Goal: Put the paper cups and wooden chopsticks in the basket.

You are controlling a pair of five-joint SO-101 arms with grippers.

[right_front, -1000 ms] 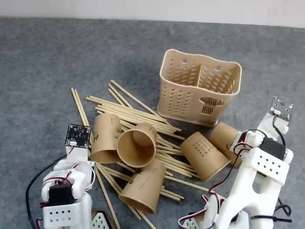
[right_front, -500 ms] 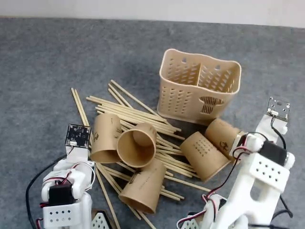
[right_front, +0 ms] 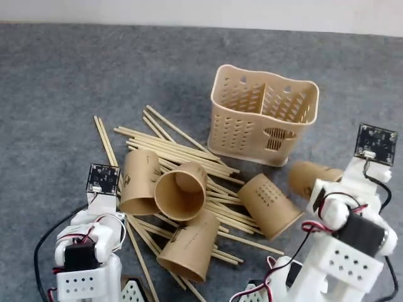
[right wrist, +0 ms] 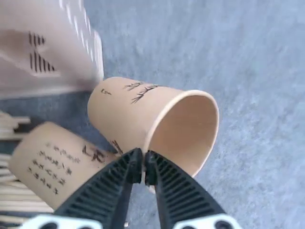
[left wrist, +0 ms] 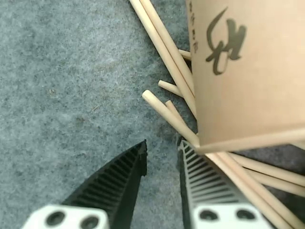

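The right gripper (right wrist: 143, 155) pinches the rim of a paper cup (right wrist: 138, 109) that is on its side just beside the basket (right_front: 245, 132), so cup loading seems under way; next, the cup likely needs lifting over the basket's open top.

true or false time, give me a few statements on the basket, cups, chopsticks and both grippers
1. The basket holds no cups. True.
2. The right gripper has its jaws pinched on the rim of a paper cup. True.
3. The left gripper holds a chopstick. False: its jaws are apart and empty, over the carpet beside the chopsticks.
4. The leftmost cup in the high view stands upright. False: it lies on its side across the chopsticks.
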